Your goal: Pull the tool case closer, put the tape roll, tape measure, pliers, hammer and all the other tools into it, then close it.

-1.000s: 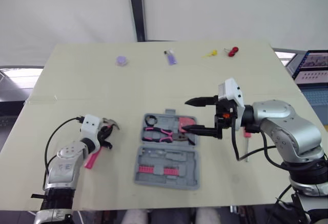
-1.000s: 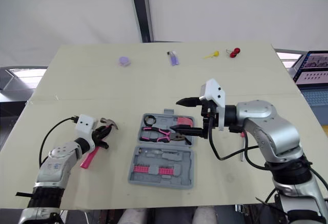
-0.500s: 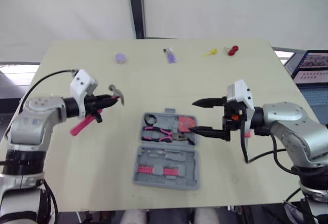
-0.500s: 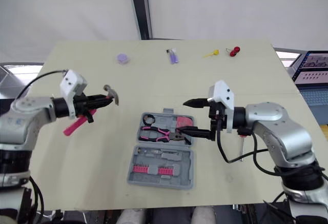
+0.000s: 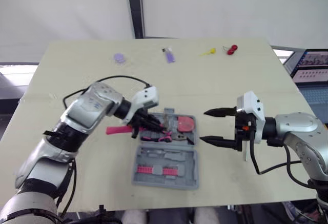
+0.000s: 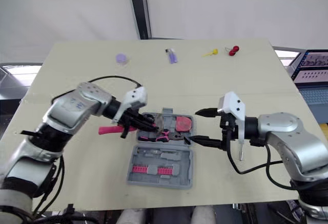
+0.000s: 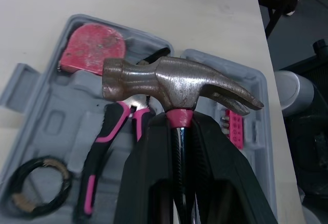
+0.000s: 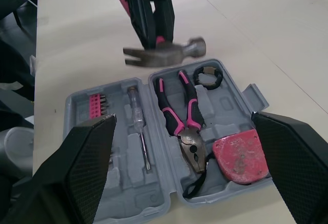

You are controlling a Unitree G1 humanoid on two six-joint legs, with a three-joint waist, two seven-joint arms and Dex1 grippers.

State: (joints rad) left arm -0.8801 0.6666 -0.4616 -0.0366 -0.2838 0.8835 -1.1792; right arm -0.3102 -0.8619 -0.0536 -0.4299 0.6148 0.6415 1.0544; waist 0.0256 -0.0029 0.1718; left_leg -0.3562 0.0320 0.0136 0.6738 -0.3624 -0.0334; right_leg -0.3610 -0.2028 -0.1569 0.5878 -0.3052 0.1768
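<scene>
hammer (image 7: 174, 85) is pinched at its neck by the left gripper (image 7: 177, 127) fingers and held over the open tool case (image 5: 169, 180) for placement; right gripper (image 5: 205, 126) fingers are spread, empty.

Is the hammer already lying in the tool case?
No, the left gripper clamps the hammer in its fingers, head above the open tool case.
</scene>
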